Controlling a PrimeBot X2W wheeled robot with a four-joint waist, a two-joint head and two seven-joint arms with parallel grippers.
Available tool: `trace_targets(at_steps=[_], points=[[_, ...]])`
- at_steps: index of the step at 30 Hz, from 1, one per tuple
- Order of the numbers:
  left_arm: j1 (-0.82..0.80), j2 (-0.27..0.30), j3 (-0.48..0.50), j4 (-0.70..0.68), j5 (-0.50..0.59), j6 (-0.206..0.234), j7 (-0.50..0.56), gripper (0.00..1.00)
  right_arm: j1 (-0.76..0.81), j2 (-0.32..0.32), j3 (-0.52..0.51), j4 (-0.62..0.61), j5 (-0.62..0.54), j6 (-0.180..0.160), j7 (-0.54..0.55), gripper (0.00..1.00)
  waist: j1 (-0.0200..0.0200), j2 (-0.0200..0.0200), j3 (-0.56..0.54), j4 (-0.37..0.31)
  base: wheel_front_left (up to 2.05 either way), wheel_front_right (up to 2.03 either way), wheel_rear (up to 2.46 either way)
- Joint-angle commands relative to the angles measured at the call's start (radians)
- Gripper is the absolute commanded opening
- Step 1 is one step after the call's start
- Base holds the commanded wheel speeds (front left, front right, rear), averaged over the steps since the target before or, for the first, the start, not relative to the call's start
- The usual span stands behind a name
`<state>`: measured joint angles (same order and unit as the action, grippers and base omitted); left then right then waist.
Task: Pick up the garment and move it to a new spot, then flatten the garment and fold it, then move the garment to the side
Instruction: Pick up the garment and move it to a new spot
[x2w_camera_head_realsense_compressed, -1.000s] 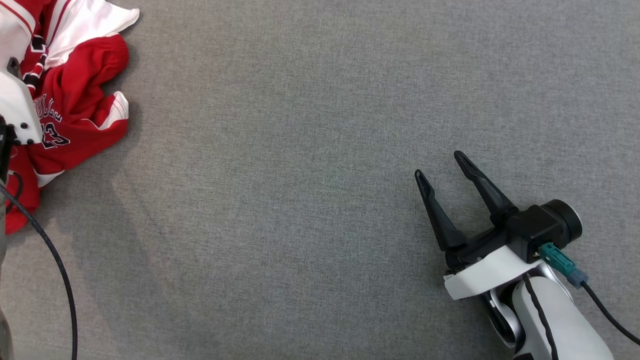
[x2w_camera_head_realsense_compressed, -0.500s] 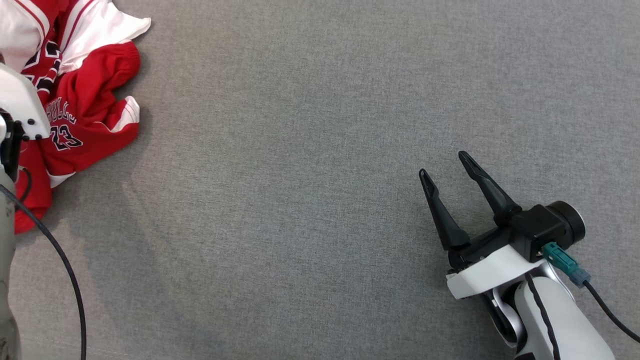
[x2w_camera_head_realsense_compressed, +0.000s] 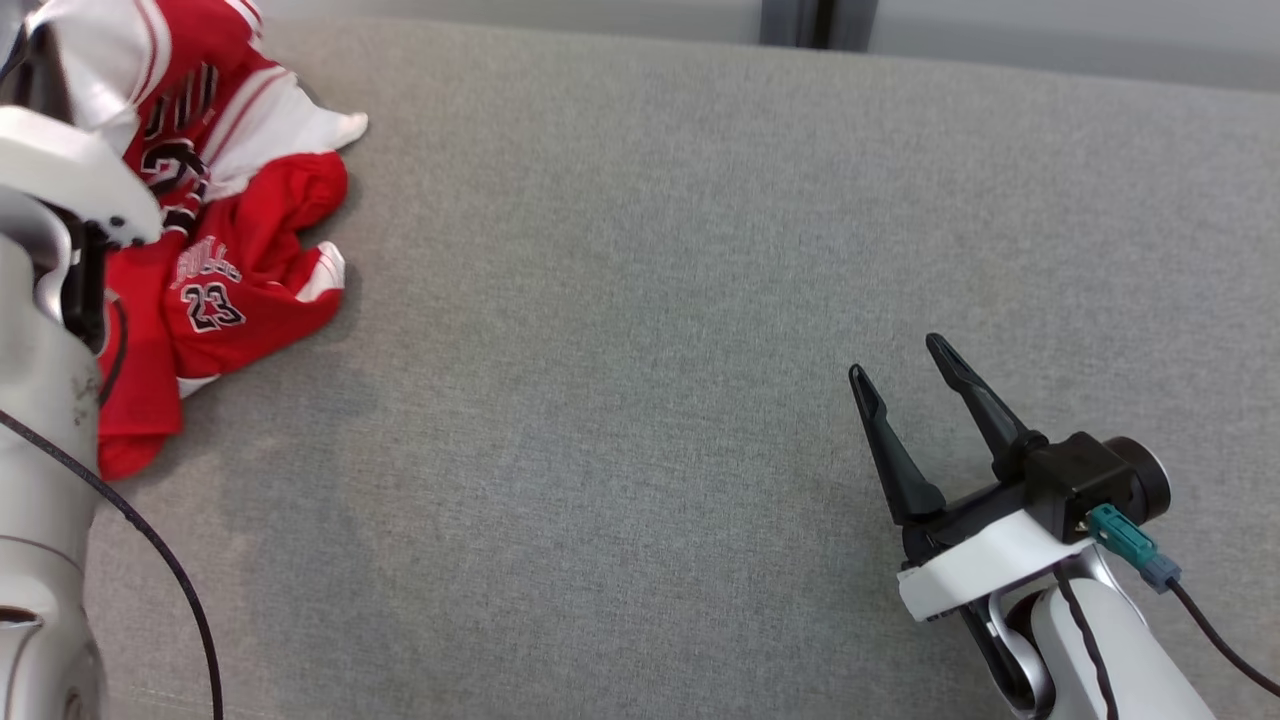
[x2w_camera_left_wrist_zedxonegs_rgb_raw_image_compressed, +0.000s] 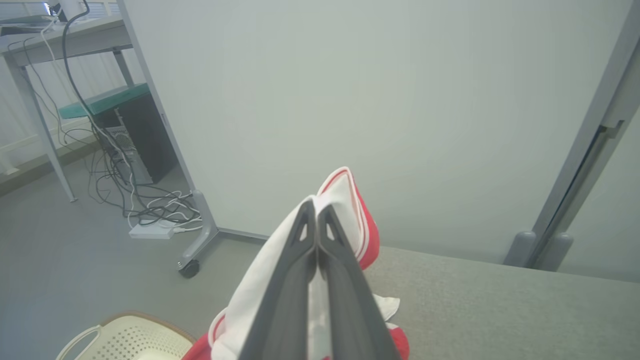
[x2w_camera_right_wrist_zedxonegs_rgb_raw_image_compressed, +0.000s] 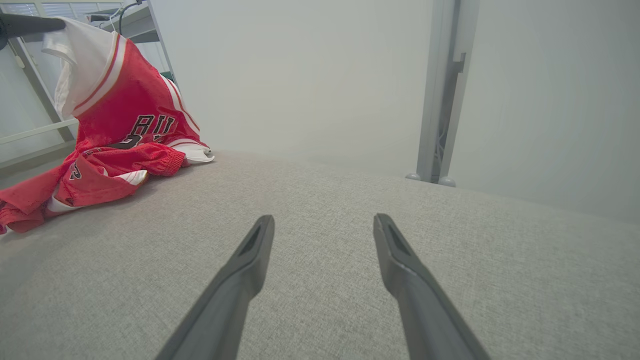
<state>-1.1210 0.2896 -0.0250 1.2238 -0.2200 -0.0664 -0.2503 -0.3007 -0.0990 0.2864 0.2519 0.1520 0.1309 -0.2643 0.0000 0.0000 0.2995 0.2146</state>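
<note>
left claw (x2w_camera_left_wrist_zedxonegs_rgb_raw_image_compressed: 316, 212): pressed together, pinching jersey's (x2w_camera_left_wrist_zedxonegs_rgb_raw_image_compressed: 350, 200) white edge | jersey: that edge held up, rest heaped at the left end of the grey cushion (x2w_camera_head_realsense_compressed: 640, 300) | right claw (x2w_camera_head_realsense_compressed: 897, 358): spread, well apart from jersey | basket (x2w_camera_left_wrist_zedxonegs_rgb_raw_image_compressed: 115, 335): on floor, contents cannot be told

The crumpled red fabric jersey (x2w_camera_head_realsense_compressed: 250, 300) carries white panels, red-striped white trim and a black number 23. The flat woven cloth surface (x2w_camera_head_realsense_compressed: 620, 300) beneath is plain mottled grey.
</note>
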Motion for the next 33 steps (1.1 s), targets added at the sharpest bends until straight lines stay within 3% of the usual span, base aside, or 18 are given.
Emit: trace_targets(at_steps=[1,8,15,21,33], points=[[0.013,-0.014,-0.001,-0.044,-0.012,-0.024,-0.011,0.00,0.015,0.000,-0.008,0.005,0.007,0.000,-0.002,1.00,0.0000,0.0000,-0.044,0.005,0.00,0.00,0.00],[0.125,-0.058,0.025,-0.365,-0.013,-0.047,-0.014,0.00,0.053,0.018,-0.030,0.023,0.015,0.000,-0.002,1.00,0.0000,0.0000,-0.141,0.000,0.00,0.00,0.00],[0.201,-0.113,0.030,-0.553,-0.032,-0.061,-0.014,0.00,0.092,0.038,-0.048,0.031,0.025,0.000,-0.002,1.00,0.0000,0.0000,-0.228,-0.038,0.00,0.00,0.00],[0.230,-0.158,-0.019,-0.605,-0.056,-0.065,-0.014,0.00,0.111,0.045,-0.062,0.027,0.024,0.000,-0.002,1.00,0.0000,0.0000,-0.270,-0.092,0.00,0.00,0.00],[0.248,-0.221,-0.212,-0.592,-0.147,-0.065,-0.014,0.00,0.108,0.046,-0.124,0.012,0.055,0.000,-0.002,1.00,0.0000,0.0000,-0.265,-0.243,0.00,0.00,0.00]])
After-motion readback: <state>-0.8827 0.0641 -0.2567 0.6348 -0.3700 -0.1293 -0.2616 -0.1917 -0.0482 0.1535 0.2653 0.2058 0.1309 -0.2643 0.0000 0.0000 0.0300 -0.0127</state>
